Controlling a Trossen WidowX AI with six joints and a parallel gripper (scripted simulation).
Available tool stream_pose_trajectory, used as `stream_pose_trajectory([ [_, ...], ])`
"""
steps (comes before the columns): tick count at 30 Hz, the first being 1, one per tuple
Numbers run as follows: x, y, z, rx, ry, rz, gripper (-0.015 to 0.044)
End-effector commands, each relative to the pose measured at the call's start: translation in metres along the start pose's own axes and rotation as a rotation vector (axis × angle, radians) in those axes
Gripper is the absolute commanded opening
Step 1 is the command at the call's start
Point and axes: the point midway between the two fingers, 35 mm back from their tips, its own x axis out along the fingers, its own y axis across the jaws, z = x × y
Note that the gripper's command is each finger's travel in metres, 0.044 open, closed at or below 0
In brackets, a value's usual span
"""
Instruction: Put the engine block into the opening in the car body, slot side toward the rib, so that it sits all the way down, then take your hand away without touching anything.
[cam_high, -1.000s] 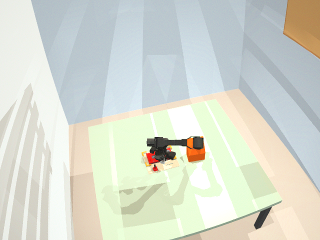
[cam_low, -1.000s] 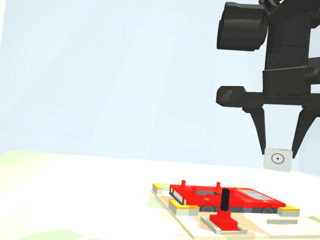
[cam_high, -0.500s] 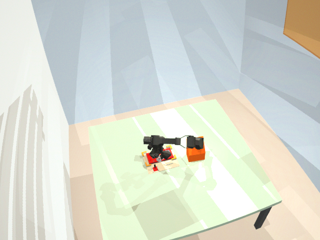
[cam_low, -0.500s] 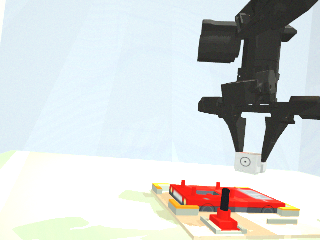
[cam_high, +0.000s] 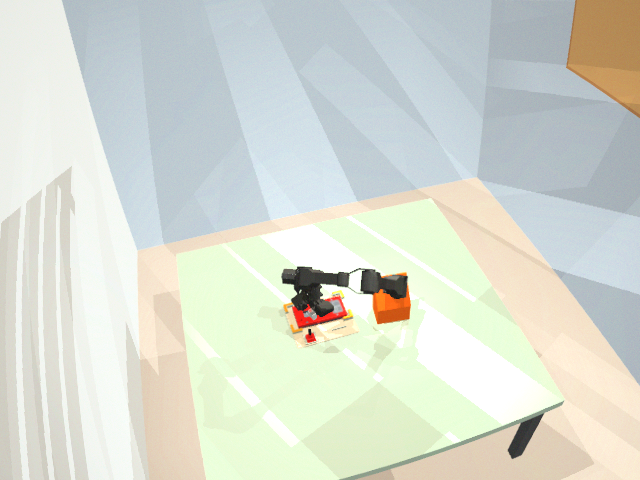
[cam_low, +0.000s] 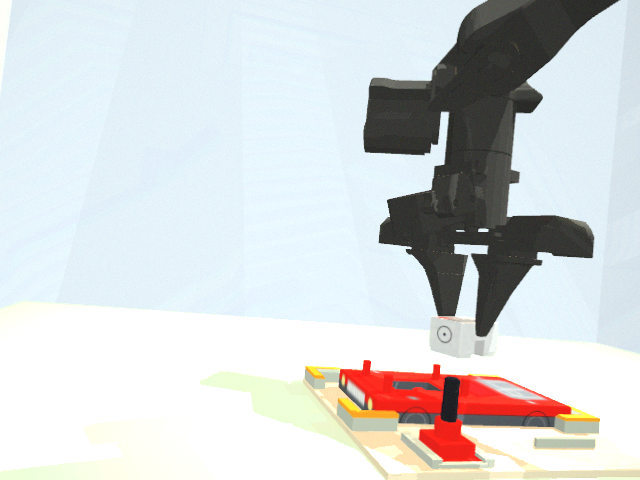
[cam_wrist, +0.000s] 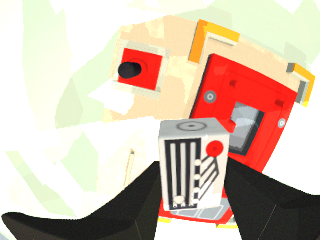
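My gripper (cam_low: 465, 325) (cam_wrist: 191, 166) is shut on the white-grey engine block (cam_low: 443, 326) (cam_wrist: 212, 192). It holds the block in the air above the red car body (cam_high: 305, 321) (cam_low: 496, 405) (cam_wrist: 222, 75). In the exterior view the block hangs a little right of the opening (cam_low: 413, 385) (cam_wrist: 245, 131). A round mark shows on its end, and a grey recess shows low on its side near the right finger. The rib (cam_wrist: 231, 125) juts from the opening's edge. In the top view the arm hides the block.
The car lies on a beige board (cam_high: 343, 331) (cam_low: 361, 439) (cam_wrist: 160, 30) between orange-topped corner brackets (cam_low: 368, 421) (cam_wrist: 215, 33). Several red pegs (cam_low: 366, 367) stand around the opening. A black-handled red piece (cam_high: 310, 338) (cam_low: 447, 445) (cam_wrist: 150, 70) stands beside the car. An orange box (cam_high: 391, 311) is to the right.
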Motion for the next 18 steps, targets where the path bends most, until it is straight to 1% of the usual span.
stream_pose_trajectory([
  [1,0.002,-0.014,0.000,0.069,-0.007,-0.010,0.0000],
  [18,0.025,-0.059,-0.008,0.338,-0.019,0.000,0.0000],
])
